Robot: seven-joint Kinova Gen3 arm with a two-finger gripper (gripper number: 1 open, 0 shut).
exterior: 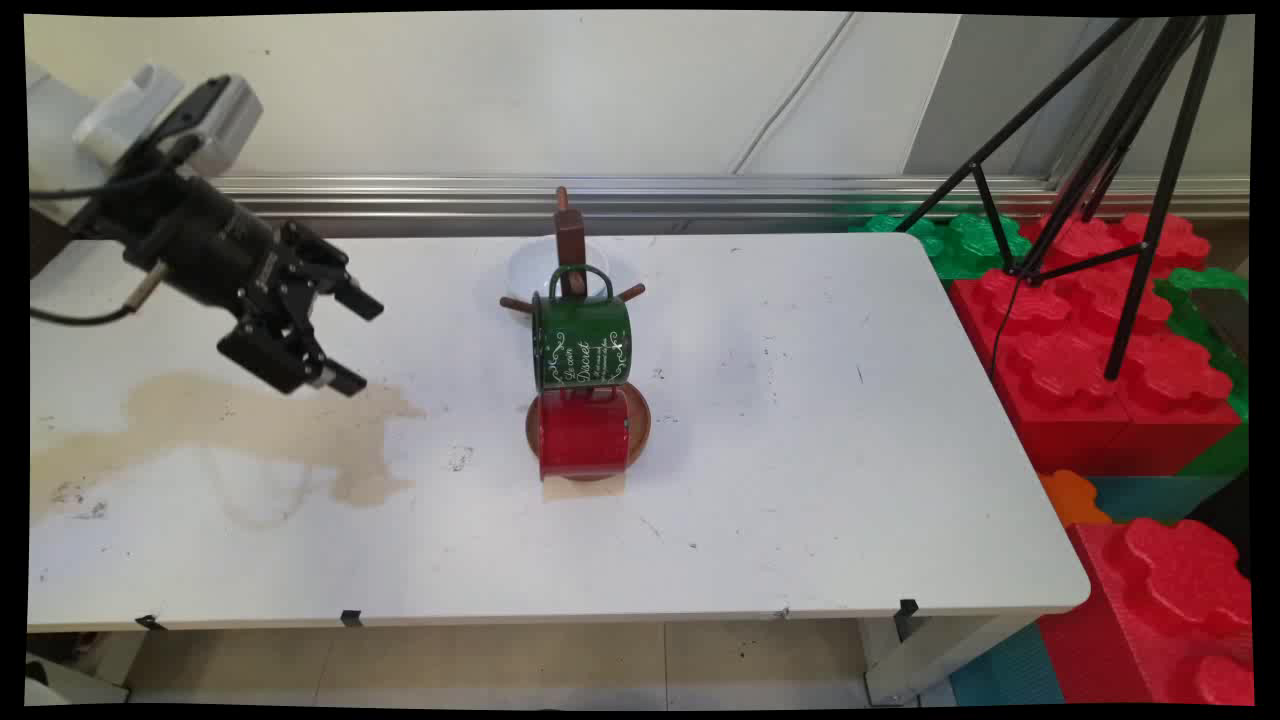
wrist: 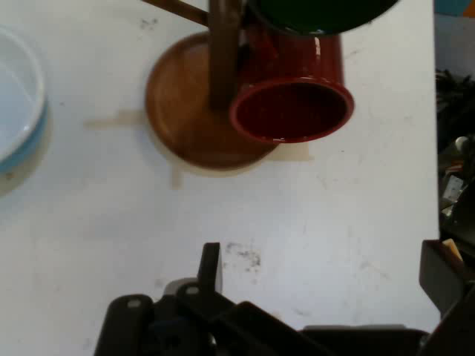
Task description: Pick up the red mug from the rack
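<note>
- White tabletop, scuffed and speckled with dark marks, fills most of the main view; its near edge carries small black clips, and pale floor tiles show beneath it.
- Across the table's left part spreads a tan stain with ragged edges; a smaller tan patch lies just in front of the mug tree's base.
- Above that stain, well to the left of the mug tree, hangs the black gripper, tilted down toward the table. Its two fingers stand wide apart and hold nothing.
- Near the table's middle stands a wooden mug tree on a round brown base, with pegs sticking out to either side.
- A red mug hangs low on the tree, over the base; in the hand view its open mouth faces the camera.
- A green mug with white lettering hangs above the red one, its handle at the top.
- Behind the tree, close to the far edge, sits a white bowl, partly hidden by the post; the hand view shows a bluish outer side.
- Beyond the table runs a metal rail along the foot of a pale wall.
- To the right, off the table, are big red and green toy blocks, with a black tripod standing over them.
</note>
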